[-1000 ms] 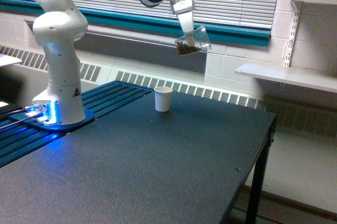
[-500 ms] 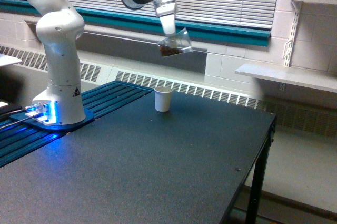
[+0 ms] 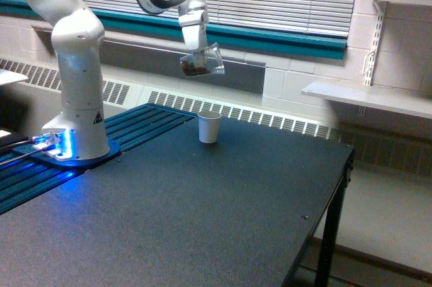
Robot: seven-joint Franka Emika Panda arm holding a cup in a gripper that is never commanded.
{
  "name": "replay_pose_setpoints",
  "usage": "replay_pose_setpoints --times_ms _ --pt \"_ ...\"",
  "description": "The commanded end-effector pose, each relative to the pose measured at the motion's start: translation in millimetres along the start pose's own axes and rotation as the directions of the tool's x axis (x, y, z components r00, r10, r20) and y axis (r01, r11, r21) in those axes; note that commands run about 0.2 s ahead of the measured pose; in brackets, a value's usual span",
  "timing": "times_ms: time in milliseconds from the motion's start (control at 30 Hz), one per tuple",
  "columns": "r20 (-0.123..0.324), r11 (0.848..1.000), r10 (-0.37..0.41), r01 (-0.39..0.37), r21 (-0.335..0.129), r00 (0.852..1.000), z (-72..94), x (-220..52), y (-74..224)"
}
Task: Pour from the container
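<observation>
Above the dark table (image 3: pixel 202 219), the gripper (image 3: pixel 196 47), clamping the tilted container (image 3: pixel 201 63), has swung leftward past the white cup (image 3: pixel 209 127).

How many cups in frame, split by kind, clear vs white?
Clear plastic cup: 1, tilted, held up in the claw, dark brown bits inside.
White paper cup: 1, upright on the black table.
Total: 2 cups.
</observation>
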State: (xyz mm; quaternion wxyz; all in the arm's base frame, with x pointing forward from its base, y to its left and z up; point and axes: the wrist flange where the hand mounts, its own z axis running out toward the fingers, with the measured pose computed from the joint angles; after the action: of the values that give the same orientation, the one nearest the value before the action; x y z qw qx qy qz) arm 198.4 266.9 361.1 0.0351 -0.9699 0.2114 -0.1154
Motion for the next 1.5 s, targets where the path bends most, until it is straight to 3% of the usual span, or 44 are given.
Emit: replay_pose_setpoints --times_ms 33,533,933,1500 --pt "0.026 0.997 0.069 -0.068 -0.021 0.997 7.6 -14.6 11.2" --pt "0.113 0.99 0.131 -0.123 -0.07 0.985 27.6 -29.2 31.1" --pt "0.187 0.984 0.169 -0.156 -0.082 0.968 44.0 -37.9 32.9" --pt "0.252 0.977 0.203 -0.177 -0.122 0.946 69.9 -33.4 34.7"
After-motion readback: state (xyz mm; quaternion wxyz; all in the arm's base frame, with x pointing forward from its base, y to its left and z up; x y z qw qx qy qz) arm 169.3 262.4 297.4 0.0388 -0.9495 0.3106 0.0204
